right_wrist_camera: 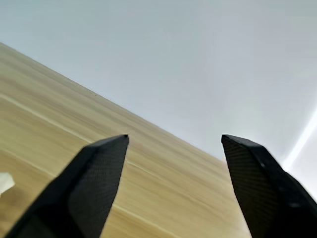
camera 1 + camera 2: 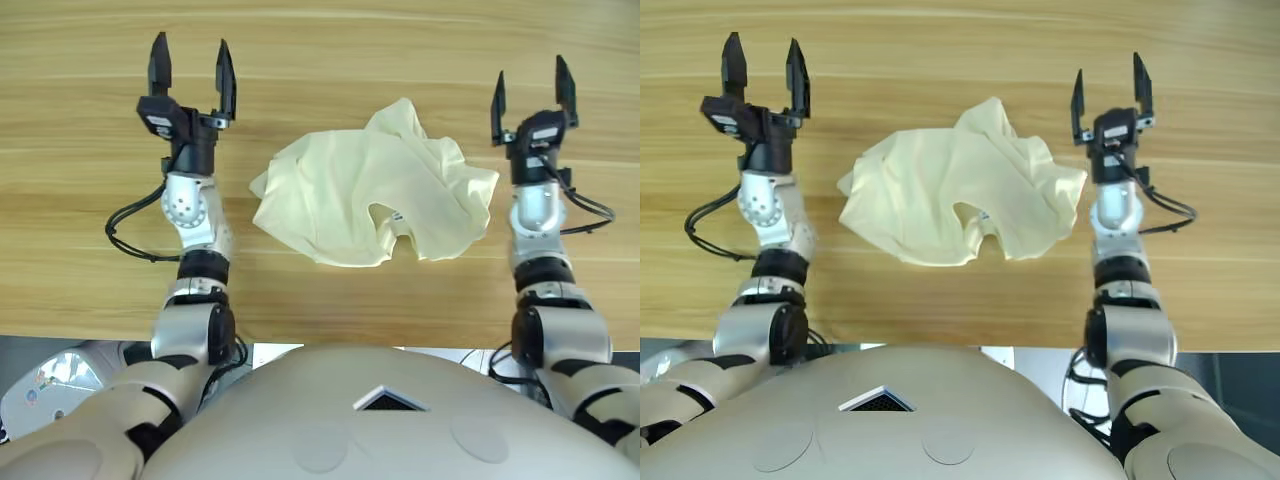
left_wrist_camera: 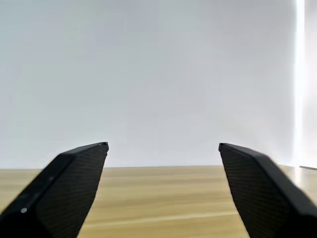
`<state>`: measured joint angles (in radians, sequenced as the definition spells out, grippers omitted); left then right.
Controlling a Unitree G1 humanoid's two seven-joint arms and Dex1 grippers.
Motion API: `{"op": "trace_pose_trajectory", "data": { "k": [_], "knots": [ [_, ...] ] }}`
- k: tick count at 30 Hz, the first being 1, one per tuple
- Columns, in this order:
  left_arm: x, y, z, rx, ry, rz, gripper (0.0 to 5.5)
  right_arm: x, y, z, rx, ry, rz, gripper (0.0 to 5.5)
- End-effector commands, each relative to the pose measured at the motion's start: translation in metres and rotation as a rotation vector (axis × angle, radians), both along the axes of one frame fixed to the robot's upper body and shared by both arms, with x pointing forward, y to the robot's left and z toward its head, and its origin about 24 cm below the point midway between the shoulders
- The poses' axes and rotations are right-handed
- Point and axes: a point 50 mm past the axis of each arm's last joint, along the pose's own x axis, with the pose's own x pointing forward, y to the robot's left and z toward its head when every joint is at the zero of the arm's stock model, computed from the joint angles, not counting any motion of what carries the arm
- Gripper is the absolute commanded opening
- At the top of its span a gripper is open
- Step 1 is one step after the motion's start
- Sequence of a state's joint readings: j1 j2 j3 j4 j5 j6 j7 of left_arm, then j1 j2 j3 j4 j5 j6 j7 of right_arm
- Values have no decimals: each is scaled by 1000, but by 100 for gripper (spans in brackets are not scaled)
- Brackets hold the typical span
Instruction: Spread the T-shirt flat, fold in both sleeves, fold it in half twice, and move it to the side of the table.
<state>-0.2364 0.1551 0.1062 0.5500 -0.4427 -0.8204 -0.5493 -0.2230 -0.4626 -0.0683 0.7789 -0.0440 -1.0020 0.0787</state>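
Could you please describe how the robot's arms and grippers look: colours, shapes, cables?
The left arm and right arm are built of rounded silver-grey segments joined by black rings. A black cable loops out beside each wrist. The left gripper and right gripper are black, each with two long jaws tapering to points; close up, the jaws show a fine woven texture.
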Motion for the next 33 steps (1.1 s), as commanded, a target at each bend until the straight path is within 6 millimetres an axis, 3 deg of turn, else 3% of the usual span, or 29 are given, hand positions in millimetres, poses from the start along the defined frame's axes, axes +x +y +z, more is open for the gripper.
{"op": "trace_pose_trajectory", "data": {
  "k": [1, 3, 6, 8, 13, 17, 20, 24, 33],
  "knots": [
    [-23, -15, 20, 118, -37, -274, 415, -36, -28, 42, -163, -74, 134, 345],
    [-39, -31, 16, 216, -24, -428, 415, -49, -31, 40, -226, 5, 190, 345],
    [-85, -52, -2, 390, 38, -769, 415, -73, -26, 16, -401, 281, 371, 345],
    [-105, -57, -10, 489, 87, -914, 415, -83, -30, 17, -452, 348, 394, 345],
    [-119, -44, -30, 858, 201, -998, 415, -101, -29, 17, -625, 494, 417, 345],
    [-134, -40, -22, 937, 191, -1058, 415, -107, -41, 39, -646, 457, 315, 345],
    [-135, -37, -20, 1002, 197, -1074, 415, -107, -49, 48, -653, 432, 246, 345],
    [-122, -31, -41, 1229, 252, -983, 415, -121, -41, 32, -653, 510, 276, 345],
    [-111, -37, -52, 1384, 227, -872, 415, -125, -36, 36, -643, 475, 258, 345]
  ]
}}
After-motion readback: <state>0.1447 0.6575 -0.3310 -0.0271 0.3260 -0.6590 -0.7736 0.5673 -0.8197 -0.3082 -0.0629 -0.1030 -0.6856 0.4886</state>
